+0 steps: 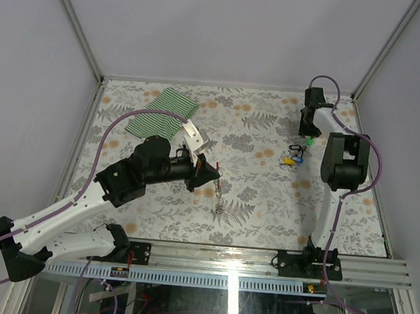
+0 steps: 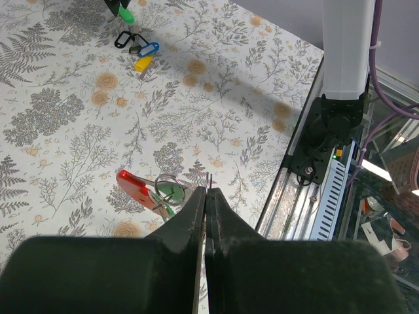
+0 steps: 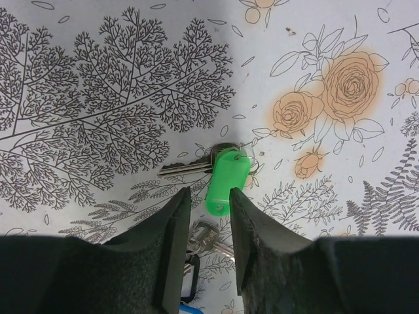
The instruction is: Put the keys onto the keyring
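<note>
Right wrist view: the right end effector (image 3: pixel 209 210) has its jaws apart, one finger on either side of the near end of a green tag (image 3: pixel 226 176), without clamping it. The tag is tied to a silver key (image 3: pixel 186 169) that lies flat on the flowered surface (image 3: pixel 98 98) just ahead of the fingertips, with its blade pointing left. A second key (image 3: pixel 208 237) lies between the fingers, closer to the wrist.

From the left wrist, the left end effector (image 2: pixel 207 196) is pressed together. A thin sliver pokes out between its tips, and I cannot tell what it is. Just left of those tips the keyring (image 2: pixel 163 185) hangs in the air, together with a red tag (image 2: pixel 133 185) and a smaller green piece. Far ahead, a black clip (image 2: pixel 124 40), a blue tag (image 2: pixel 148 49) and a yellow tag (image 2: pixel 143 63) lie bunched together.

From above, a striped cloth (image 1: pixel 161 114) lies beyond the left end effector, well apart from the right one.
</note>
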Tool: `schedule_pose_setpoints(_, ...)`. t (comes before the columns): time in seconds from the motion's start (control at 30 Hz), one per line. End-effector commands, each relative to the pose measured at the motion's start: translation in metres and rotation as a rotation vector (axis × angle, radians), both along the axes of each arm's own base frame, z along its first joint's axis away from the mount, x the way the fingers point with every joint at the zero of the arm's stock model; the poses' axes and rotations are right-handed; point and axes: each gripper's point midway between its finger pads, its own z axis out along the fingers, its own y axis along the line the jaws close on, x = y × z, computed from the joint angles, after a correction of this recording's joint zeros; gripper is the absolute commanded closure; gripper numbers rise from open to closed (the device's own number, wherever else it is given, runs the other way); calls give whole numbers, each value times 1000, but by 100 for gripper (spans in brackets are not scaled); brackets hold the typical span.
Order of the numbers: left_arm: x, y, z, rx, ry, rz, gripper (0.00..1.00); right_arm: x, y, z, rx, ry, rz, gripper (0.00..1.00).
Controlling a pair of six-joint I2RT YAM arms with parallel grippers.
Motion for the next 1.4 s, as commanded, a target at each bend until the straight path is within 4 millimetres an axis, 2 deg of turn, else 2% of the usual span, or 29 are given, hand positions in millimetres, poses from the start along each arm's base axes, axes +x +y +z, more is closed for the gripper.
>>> schedule_pose_setpoints(0.0,0,1,32,-78,-45,3,100,8,-7,-3,-30,9,0,64)
schedule_pose_setpoints(0.4,-1,1,34,-86,-46,3,100,6,-6,-11,-30,41,9,65)
schedule_pose_setpoints(0.57,-1,2,35,-88,-46,2,100,6,-6,-13,-31,46,10,71)
schedule_pose_setpoints(0.73,-2,2,36,-89,-47,1,100,6,-6,-9,-31,39,13,83)
schedule_pose_setpoints(0.83,-2,2,36,-93,-46,2,100,8,-6,2,-30,13,15,92)
schedule_pose_setpoints(1.0,-3,3,37,-95,-49,0,100,12,-6,29,-31,-45,19,100)
schedule_pose_setpoints(1.23,-3,4,38,-97,-50,3,100,16,0,80,1,-170,33,100)
schedule_pose_setpoints(1.37,-3,4,39,-98,-52,3,100,14,4,96,17,-207,41,100)
